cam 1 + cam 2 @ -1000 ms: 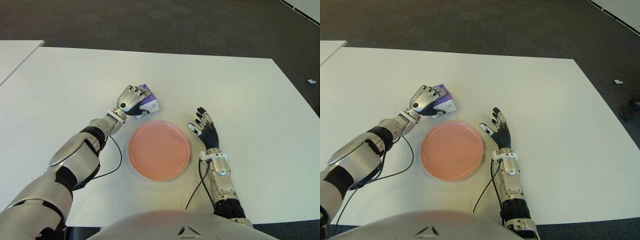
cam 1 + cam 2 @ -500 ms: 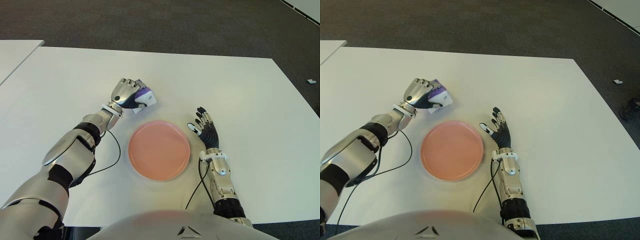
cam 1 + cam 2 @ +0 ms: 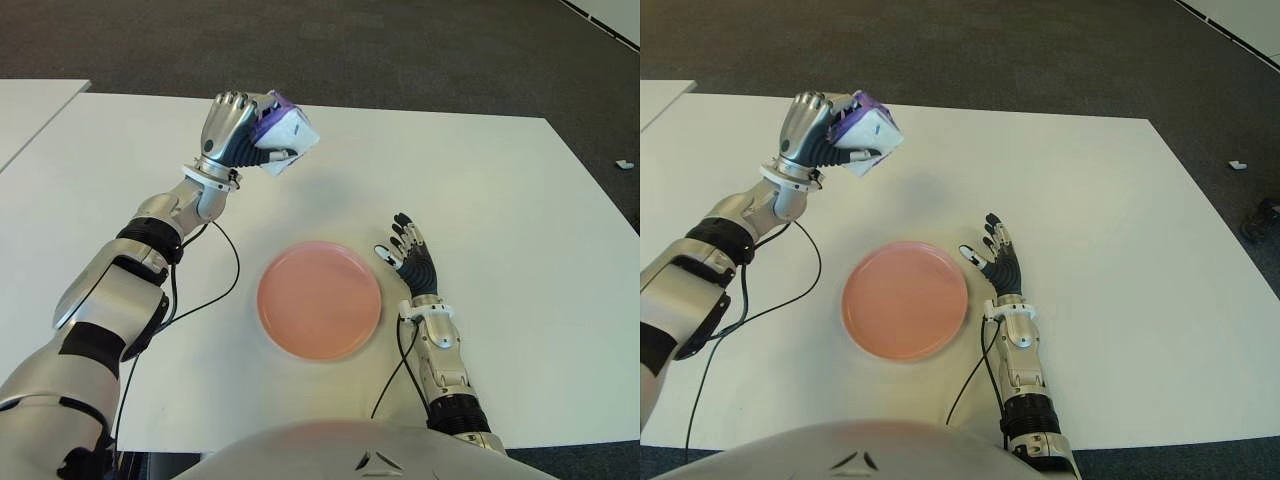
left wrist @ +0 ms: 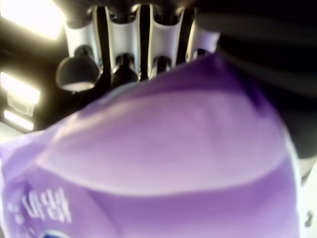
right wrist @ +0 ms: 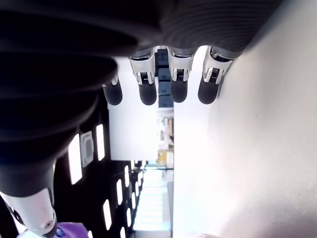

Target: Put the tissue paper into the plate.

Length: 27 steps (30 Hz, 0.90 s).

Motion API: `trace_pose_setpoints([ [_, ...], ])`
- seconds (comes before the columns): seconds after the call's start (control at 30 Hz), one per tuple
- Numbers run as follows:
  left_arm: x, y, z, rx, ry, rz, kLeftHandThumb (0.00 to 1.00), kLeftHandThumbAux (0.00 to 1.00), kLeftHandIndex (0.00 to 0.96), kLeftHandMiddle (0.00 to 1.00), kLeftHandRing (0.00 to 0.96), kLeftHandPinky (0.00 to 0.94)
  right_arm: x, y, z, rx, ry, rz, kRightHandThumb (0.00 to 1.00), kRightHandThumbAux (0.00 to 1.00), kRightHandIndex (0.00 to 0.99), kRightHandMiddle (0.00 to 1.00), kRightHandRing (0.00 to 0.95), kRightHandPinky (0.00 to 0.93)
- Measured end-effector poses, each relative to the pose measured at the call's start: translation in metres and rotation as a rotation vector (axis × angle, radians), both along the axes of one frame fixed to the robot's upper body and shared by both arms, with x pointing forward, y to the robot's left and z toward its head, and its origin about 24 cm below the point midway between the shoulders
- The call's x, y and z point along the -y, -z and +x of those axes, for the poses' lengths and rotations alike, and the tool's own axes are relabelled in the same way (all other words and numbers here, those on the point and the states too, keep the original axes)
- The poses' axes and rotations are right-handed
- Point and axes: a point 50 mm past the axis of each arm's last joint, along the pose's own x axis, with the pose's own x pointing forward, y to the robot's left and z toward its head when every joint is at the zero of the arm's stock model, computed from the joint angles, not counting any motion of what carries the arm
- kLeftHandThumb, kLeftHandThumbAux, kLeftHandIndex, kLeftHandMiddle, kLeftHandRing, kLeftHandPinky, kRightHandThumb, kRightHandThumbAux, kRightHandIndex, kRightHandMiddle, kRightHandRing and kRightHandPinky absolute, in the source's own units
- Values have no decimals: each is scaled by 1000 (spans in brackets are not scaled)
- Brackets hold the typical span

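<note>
My left hand [image 3: 240, 130] is raised well above the white table [image 3: 500, 190], fingers curled around a purple and white tissue pack [image 3: 283, 130]. The pack [image 4: 163, 163] fills the left wrist view, with the fingers [image 4: 121, 37] wrapped over its far side. The pink round plate [image 3: 319, 299] lies flat on the table, nearer me and to the right of the lifted pack, with nothing in it. My right hand [image 3: 410, 262] shows just right of the plate, fingers straight and spread, holding nothing.
A black cable [image 3: 222, 290] trails from the left arm across the table left of the plate. A second white table [image 3: 30, 110] shows at the far left. Dark carpet [image 3: 350, 45] lies beyond the far edge, with a small white object [image 3: 623, 162] on it at the right.
My left hand has lifted the tissue pack off the table, rising almost straight up. The right hand and plate have not moved.
</note>
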Motion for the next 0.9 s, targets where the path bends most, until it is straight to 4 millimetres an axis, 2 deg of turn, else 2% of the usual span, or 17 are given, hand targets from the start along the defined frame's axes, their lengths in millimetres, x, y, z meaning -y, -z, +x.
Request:
trace_pose_setpoints([
  [0.13,8,-23,-5,54,94,-78,737,695,444,848,849,856,0,0,1,3,-2,-1,0,694,0,0,0,0],
  [0.3,18,-34,-19,86,190,-111,740,695,443,854,859,866,-1,0,2,6,-8,0,0,683,0,0,0,0],
  [0.53,30,-19,-48,41,305,-77,742,696,443,861,864,852,-2,-1,1,9,-11,-3,0,668,0,1,0,0],
  [0.9,45,9,-90,-179,533,35,746,696,443,847,848,827,-2,-1,-2,7,1,-7,0,666,0,0,0,0],
])
